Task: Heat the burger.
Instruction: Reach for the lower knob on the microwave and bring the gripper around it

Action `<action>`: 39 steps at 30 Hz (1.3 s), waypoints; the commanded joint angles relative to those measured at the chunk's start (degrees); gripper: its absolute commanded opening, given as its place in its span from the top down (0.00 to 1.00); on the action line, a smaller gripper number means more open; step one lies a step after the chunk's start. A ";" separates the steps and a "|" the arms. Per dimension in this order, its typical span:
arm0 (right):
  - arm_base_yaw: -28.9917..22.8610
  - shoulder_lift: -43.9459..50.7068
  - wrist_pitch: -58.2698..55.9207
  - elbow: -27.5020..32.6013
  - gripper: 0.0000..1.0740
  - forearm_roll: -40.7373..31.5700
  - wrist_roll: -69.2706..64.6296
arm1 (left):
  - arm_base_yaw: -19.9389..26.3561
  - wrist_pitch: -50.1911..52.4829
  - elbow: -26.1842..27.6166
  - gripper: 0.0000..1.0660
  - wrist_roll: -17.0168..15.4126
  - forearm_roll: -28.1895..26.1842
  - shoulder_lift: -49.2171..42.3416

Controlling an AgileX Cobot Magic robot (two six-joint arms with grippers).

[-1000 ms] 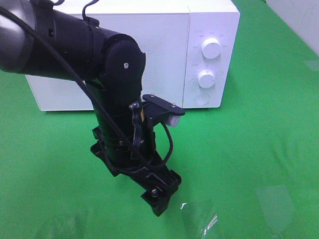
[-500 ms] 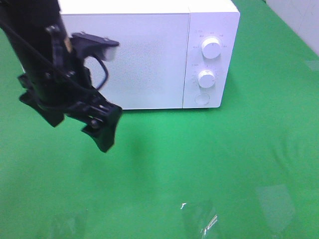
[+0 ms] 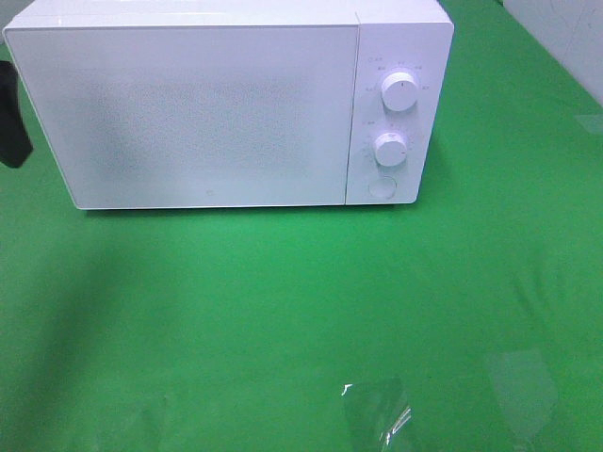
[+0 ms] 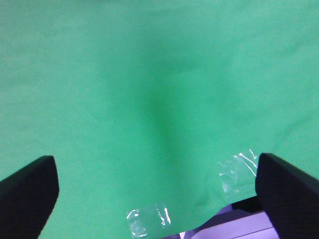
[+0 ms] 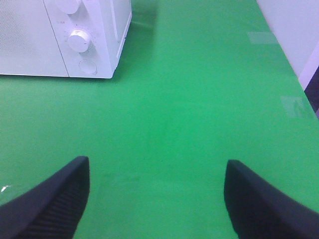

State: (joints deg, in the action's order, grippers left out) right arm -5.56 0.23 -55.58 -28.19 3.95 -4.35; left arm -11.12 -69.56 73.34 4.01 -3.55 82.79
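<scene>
The burger is out of view in every frame. A white microwave stands at the back of the green cloth with its door shut, and it also shows in the right wrist view as a white microwave. My left gripper is open over bare green cloth, its two black fingers wide apart with nothing between them. In the exterior view only a black piece of the left arm shows at the left edge. My right gripper is open and empty, in front and to the right of the microwave.
The microwave's panel has two round dials above a round button. Clear tape patches lie on the cloth near the front. A white wall borders the right side. The cloth's edge shows in the left wrist view.
The left arm has swung from the middle in front of the microwave to the left, almost out of the exterior view. The microwave's front now shows fully.
</scene>
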 commanded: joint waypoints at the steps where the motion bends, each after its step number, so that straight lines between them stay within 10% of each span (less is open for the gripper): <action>1: 0.29 1.60 0.52 0.00 0.34 0.00 -0.11 | 3.61 -5.39 -2.64 0.06 1.15 -1.03 -3.61; 28: 0.29 1.60 0.52 0.00 0.34 0.00 -0.06 | 5.44 9.00 -39.94 0.06 4.81 0.40 -33.23; 39: 0.29 1.60 0.52 0.00 0.34 0.00 -0.11 | 5.44 8.08 -43.66 0.06 4.81 1.49 -50.08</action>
State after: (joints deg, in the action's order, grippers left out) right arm -5.56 0.23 -55.58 -28.19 3.95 -4.35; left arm -5.73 -61.48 29.91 8.65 -2.06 33.40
